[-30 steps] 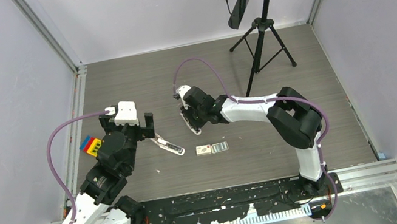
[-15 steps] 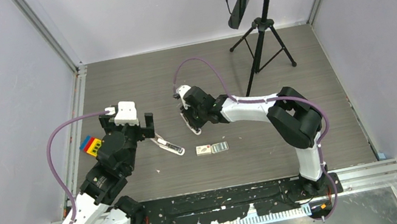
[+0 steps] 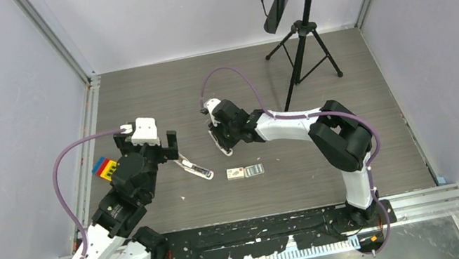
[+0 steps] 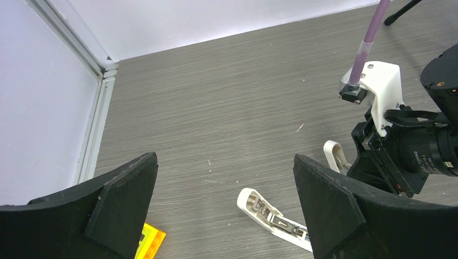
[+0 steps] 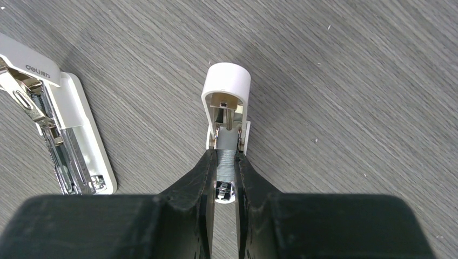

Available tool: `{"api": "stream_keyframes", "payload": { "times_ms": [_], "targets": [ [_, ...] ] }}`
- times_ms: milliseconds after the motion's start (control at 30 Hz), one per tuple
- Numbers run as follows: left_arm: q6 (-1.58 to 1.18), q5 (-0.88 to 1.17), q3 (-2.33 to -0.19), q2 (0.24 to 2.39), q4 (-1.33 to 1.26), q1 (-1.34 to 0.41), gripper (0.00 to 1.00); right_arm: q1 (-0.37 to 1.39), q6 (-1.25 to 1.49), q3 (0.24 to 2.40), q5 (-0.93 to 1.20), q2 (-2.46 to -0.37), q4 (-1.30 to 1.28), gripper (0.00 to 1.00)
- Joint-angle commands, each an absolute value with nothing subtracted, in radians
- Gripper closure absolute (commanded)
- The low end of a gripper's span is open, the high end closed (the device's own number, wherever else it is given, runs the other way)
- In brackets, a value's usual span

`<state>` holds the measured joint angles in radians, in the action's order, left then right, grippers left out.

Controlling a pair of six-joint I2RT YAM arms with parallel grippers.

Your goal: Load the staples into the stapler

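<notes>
The stapler (image 3: 195, 170) lies opened flat, its silver channel facing up (image 5: 65, 145); it also shows low in the left wrist view (image 4: 275, 218). My right gripper (image 3: 223, 146) is shut on a ribbed silvery strip of staples (image 5: 227, 157). The strip lies along the channel of a shorter white stapler (image 5: 227, 91), right of the long one. The white staple box (image 3: 245, 171) with its grey tray sits just in front. My left gripper (image 3: 148, 144) hangs wide open and holds nothing (image 4: 224, 159), just left of the stapler.
A yellow, red and blue block (image 3: 104, 168) lies by the left rail, beside my left arm. A black tripod (image 3: 300, 39) stands at the back right. Walls close the table on three sides.
</notes>
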<state>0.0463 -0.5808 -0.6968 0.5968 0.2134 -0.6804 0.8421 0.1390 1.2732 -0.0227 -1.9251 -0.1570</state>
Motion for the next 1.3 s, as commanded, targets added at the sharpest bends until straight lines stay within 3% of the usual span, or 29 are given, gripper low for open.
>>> {"api": "stream_keyframes", "payload": {
  "times_ms": [0,1267],
  "targets": [
    [0.054,-0.574,-0.697,0.586,0.153,-0.681,0.01,0.839,0.155,1.273,-0.014,-1.937,-0.123,0.84],
    [0.048,-0.567,-0.698,0.580,0.155,-0.681,0.01,0.845,0.279,1.198,-0.023,-1.846,-0.011,0.83]
  ]
}}
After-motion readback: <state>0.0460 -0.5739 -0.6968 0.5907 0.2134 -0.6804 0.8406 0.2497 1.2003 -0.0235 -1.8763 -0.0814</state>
